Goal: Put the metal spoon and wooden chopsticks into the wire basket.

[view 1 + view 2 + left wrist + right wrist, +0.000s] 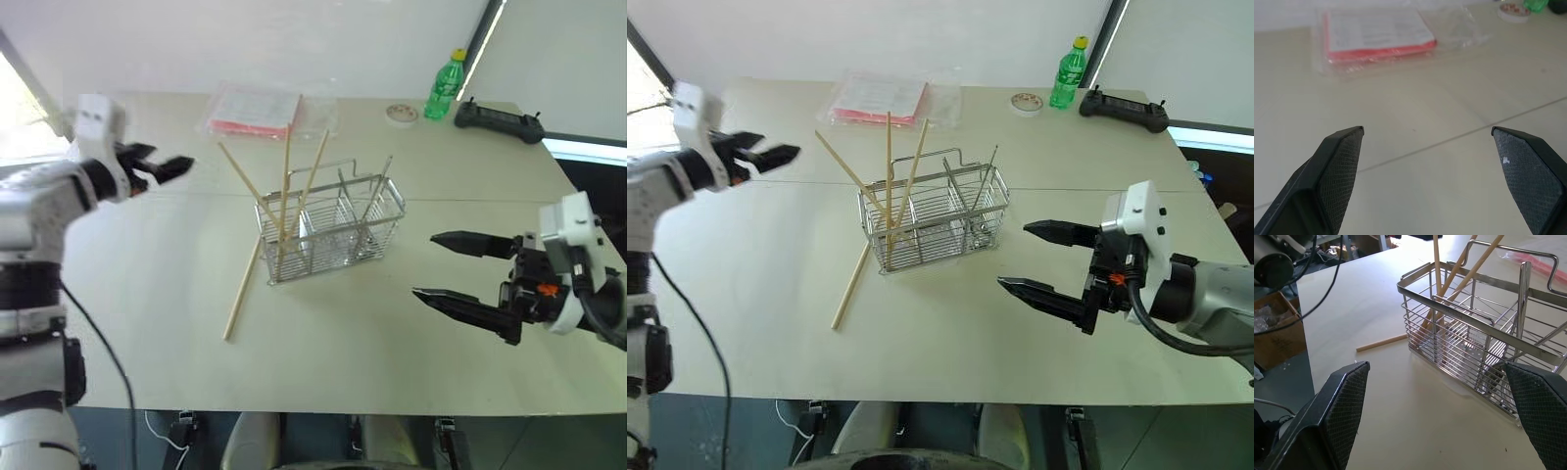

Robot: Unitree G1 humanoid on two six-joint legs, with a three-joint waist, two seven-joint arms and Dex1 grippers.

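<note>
Daylight entered from the robot's left, overexposing that edge of both eye views. The table [147, 294] was evenly bright with faint shadows. The left gripper [167, 164] appeared slightly blurred; wrist-view fingertips [1342, 166] were soft.

Shiny metal wire basket [333, 230]; pale bare-wood chopsticks [284, 201]; smooth matt worktop [392, 323]; glossy green plastic bottle [445, 86]; textured black finger pads [1347, 406].
</note>
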